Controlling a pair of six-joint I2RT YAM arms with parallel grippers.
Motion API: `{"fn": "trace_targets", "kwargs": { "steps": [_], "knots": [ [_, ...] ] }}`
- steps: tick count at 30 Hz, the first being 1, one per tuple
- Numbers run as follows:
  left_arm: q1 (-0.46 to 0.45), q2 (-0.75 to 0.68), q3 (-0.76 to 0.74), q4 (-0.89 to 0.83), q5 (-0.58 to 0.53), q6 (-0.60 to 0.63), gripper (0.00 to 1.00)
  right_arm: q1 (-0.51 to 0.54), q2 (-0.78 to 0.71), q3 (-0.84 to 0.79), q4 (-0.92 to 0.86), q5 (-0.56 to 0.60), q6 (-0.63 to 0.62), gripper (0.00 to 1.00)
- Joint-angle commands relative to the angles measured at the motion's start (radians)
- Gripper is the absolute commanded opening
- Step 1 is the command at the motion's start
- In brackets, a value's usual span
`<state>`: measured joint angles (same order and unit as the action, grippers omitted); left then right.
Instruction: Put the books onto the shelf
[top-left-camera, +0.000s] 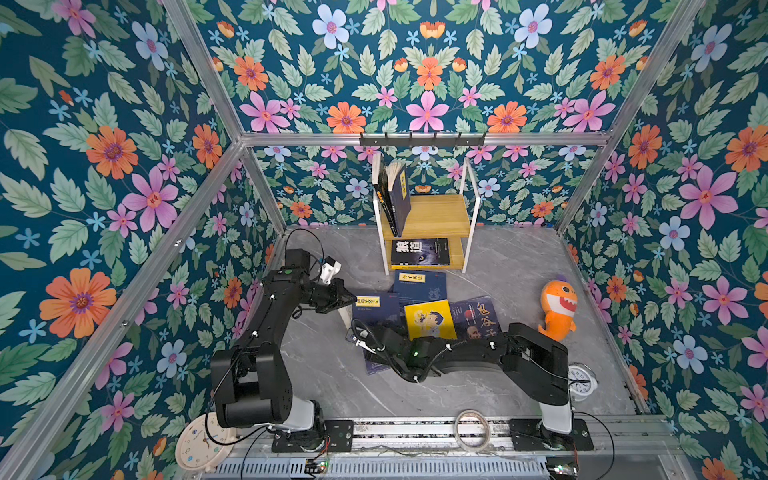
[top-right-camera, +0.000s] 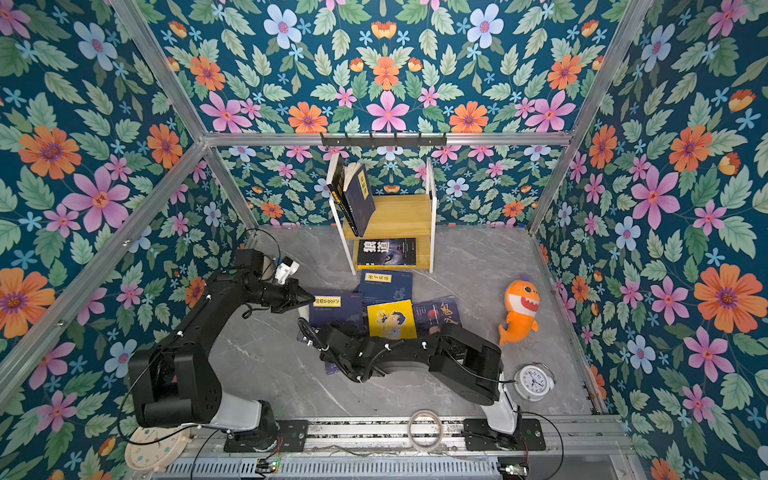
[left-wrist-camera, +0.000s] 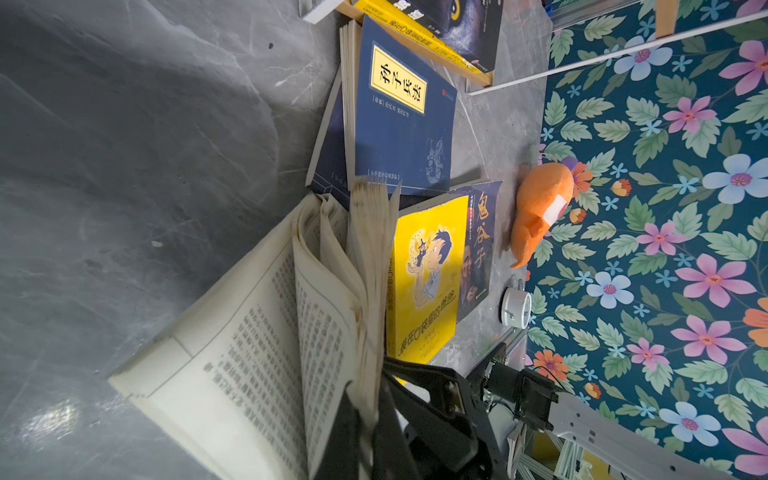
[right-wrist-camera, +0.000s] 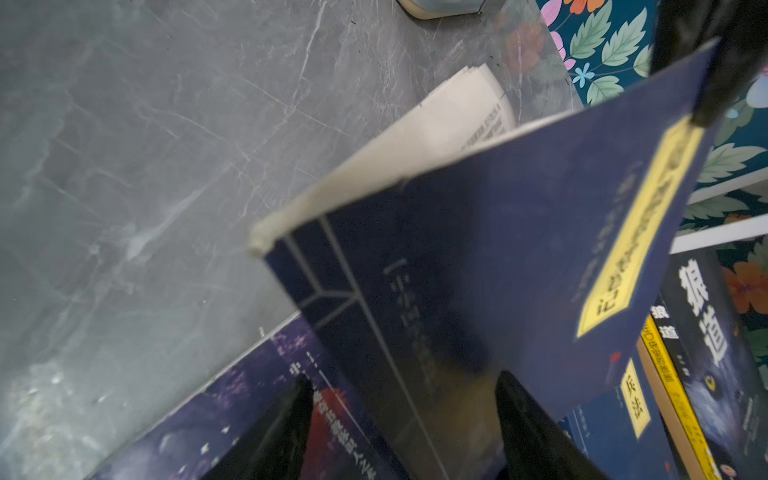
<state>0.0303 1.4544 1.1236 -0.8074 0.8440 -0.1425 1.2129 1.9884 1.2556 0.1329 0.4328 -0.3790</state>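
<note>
My left gripper (top-left-camera: 350, 297) (left-wrist-camera: 368, 411) is shut on the edge of a navy book (top-left-camera: 376, 309) (right-wrist-camera: 498, 270) with a yellow label. The book is lifted off the floor and its pages (left-wrist-camera: 257, 332) fan open. My right gripper (top-left-camera: 363, 334) (right-wrist-camera: 403, 382) is open, its fingers wide apart on either side of that book's lower part. On the floor lie another navy book (top-left-camera: 419, 286), a yellow cartoon-boy book (top-left-camera: 428, 318), an old-man portrait book (top-left-camera: 478, 318) and a dark purple book (right-wrist-camera: 232, 415) under the right arm. The shelf (top-left-camera: 440, 216) has two books (top-left-camera: 395, 195) leaning on its top board and a wolf-face book (top-left-camera: 419, 251) below.
An orange shark plush (top-left-camera: 559, 307) lies at the right. A white alarm clock (top-left-camera: 582, 380) sits by the right arm's base, a cream clock (top-left-camera: 199, 446) by the left base, and a tape ring (top-left-camera: 471, 430) on the front rail. A black hook rail (top-left-camera: 422, 140) hangs above the shelf.
</note>
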Motion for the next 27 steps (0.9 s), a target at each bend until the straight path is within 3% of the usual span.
{"fn": "trace_targets", "kwargs": {
  "steps": [1,3,11,13,16,27],
  "knots": [
    [0.001,-0.003,0.002,0.016,0.027,0.0,0.0,-0.011,0.013,-0.002,0.091,0.053,-0.034,0.65],
    [0.0,-0.005,-0.003,0.018,0.026,0.0,0.0,-0.019,0.026,-0.009,0.132,0.062,-0.045,0.56],
    [0.001,-0.014,0.025,0.006,-0.079,0.059,0.54,-0.044,0.003,-0.044,0.211,0.043,-0.103,0.0],
    [0.002,-0.016,0.064,-0.005,-0.154,0.1,0.73,-0.044,-0.029,-0.058,0.189,0.021,-0.091,0.0],
    [0.002,-0.004,0.136,-0.012,-0.241,0.14,0.89,-0.044,-0.077,-0.091,0.197,0.008,-0.081,0.0],
    [0.001,-0.106,0.219,0.189,-0.329,0.126,0.99,-0.05,-0.246,-0.163,0.2,-0.048,-0.004,0.0]
  ]
}}
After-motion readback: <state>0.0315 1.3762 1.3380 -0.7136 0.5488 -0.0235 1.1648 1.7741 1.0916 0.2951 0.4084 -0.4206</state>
